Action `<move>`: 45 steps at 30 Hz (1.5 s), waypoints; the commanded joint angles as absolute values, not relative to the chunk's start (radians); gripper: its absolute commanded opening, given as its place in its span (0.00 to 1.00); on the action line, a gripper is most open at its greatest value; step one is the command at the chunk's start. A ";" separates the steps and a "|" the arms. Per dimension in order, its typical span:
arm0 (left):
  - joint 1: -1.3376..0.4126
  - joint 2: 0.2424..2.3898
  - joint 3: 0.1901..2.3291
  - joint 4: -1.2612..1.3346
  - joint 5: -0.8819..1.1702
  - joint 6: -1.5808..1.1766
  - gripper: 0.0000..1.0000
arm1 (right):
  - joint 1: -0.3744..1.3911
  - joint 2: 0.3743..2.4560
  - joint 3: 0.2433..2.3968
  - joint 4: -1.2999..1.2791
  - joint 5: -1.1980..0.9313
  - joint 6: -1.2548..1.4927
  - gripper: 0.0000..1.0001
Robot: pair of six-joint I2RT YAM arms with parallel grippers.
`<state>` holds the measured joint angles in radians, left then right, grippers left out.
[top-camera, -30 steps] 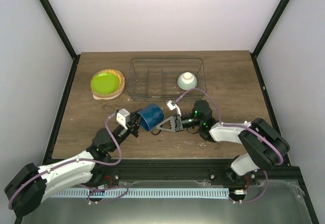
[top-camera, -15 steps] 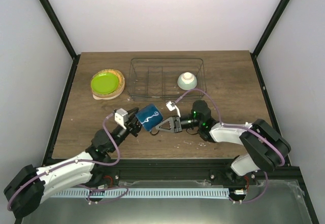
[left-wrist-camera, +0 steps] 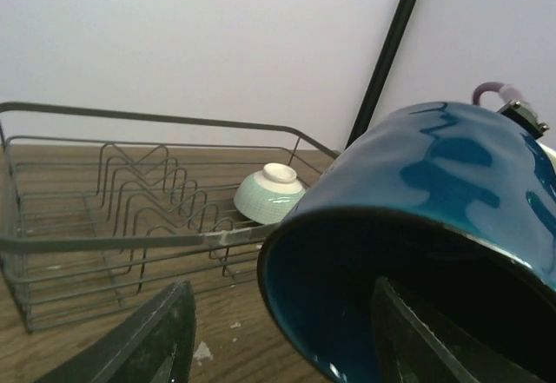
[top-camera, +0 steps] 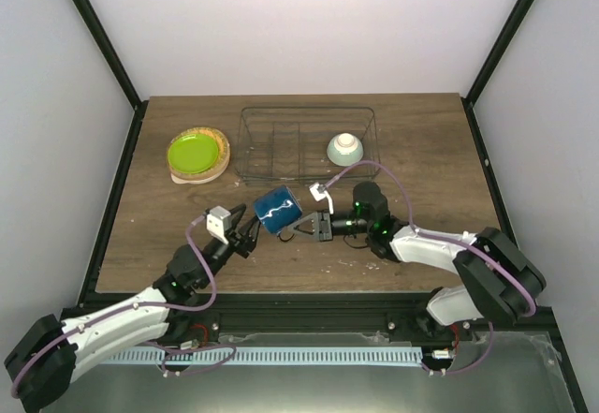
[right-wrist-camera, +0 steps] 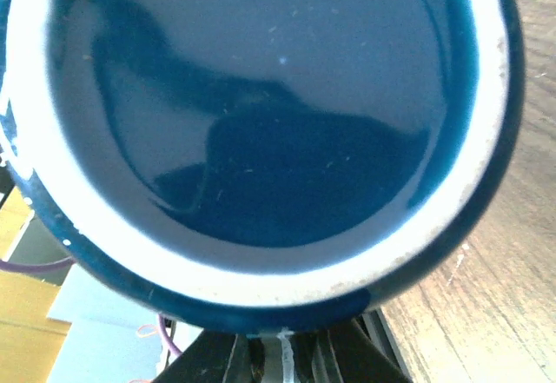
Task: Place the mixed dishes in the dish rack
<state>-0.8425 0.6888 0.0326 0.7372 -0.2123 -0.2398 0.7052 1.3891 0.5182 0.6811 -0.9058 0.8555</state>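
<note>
This looks like a handover of the blue mug (top-camera: 277, 210). It lies tilted on its side over the middle of the surface (top-camera: 421, 151), just short of the rack (top-camera: 309, 109). The right fingers (top-camera: 304, 230) are pressed together on it from the base side, though the part they pinch is hidden. The left fingers (left-wrist-camera: 148, 344) stand spread at its mouth, gripping nothing. A bowl (top-camera: 344, 148) sits upside down in the rack's right end, and the plates (top-camera: 197, 154) are stacked toward the far left corner. Next, the left arm should back clear, and the right should carry the mug over the rack's near wall into a free compartment.
</note>
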 commanded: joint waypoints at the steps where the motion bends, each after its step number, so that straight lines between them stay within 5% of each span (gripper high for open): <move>1: -0.845 0.632 0.017 0.636 -0.274 -0.257 0.59 | 0.690 1.320 0.607 0.603 -0.821 0.753 0.01; 15: -0.845 0.682 0.360 0.089 -0.484 -0.323 0.73 | 0.556 1.264 0.947 -0.130 -0.318 0.350 0.01; 32: -0.844 0.703 0.478 -0.127 -0.507 -0.357 0.75 | 0.474 1.607 1.341 -0.309 -0.233 0.254 0.01; 45: -0.845 0.687 0.476 -0.166 -0.506 -0.367 0.76 | 0.460 1.764 1.428 -0.400 -0.112 0.192 0.01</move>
<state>-0.8425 0.6834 0.4545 -0.1516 -0.4965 -0.3630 0.4706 1.7557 1.3552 -0.4313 -0.1497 0.2234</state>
